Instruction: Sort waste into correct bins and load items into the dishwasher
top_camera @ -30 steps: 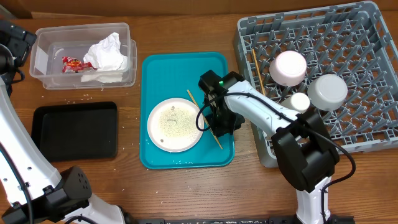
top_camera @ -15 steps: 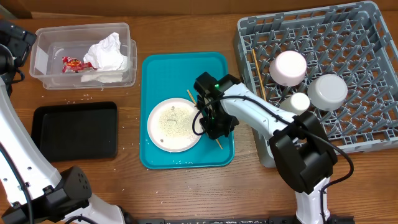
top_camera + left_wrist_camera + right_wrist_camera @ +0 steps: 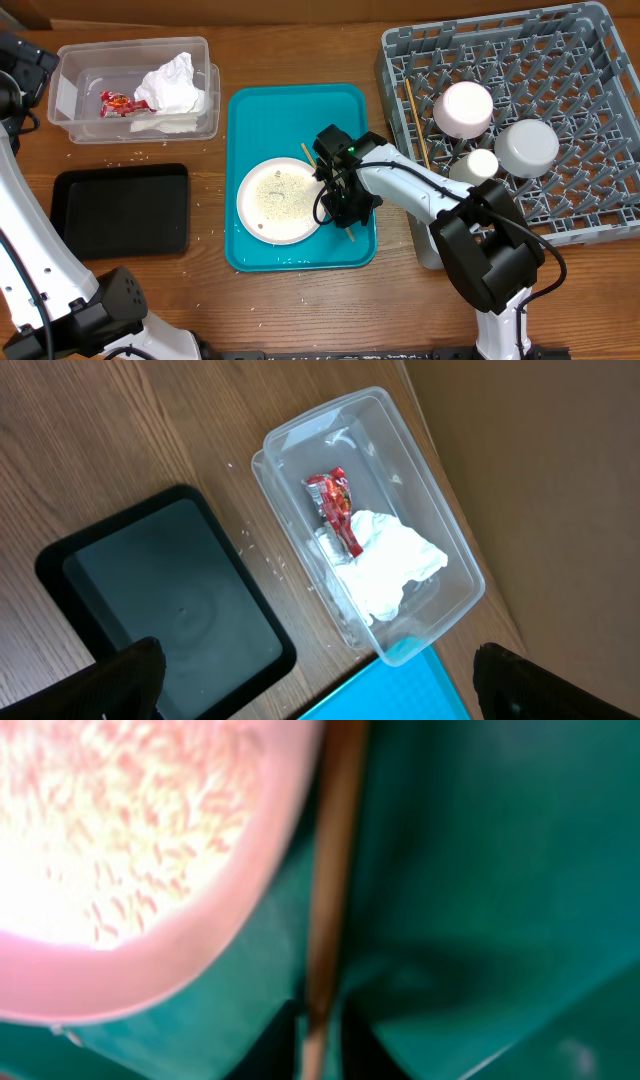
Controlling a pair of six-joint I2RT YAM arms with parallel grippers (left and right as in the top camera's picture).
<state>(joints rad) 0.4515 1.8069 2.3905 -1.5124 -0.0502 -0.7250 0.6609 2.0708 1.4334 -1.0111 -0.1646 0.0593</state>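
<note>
My right gripper (image 3: 345,207) is down on the teal tray (image 3: 295,110), shut on a thin wooden chopstick (image 3: 309,157) beside the large white plate (image 3: 281,201), which carries rice grains. In the right wrist view the chopstick (image 3: 335,870) runs between my dark fingertips, with the plate rim (image 3: 150,970) at left. My left gripper (image 3: 320,685) is open and empty, high above the clear tub (image 3: 290,440) and black tray (image 3: 160,600). The tub (image 3: 75,60) holds white napkins (image 3: 172,85) and a red wrapper (image 3: 117,101).
The grey dish rack (image 3: 560,60) at right holds a second chopstick (image 3: 415,120), a small pinkish plate (image 3: 462,108), a white cup (image 3: 482,163) and a white bowl (image 3: 527,147). The black tray (image 3: 120,210) lies at left. Loose rice grains (image 3: 130,155) dot the table.
My right gripper has moved left and toward the front along the teal tray, ending over the chopstick at the plate's right edge. The left arm has not moved.
</note>
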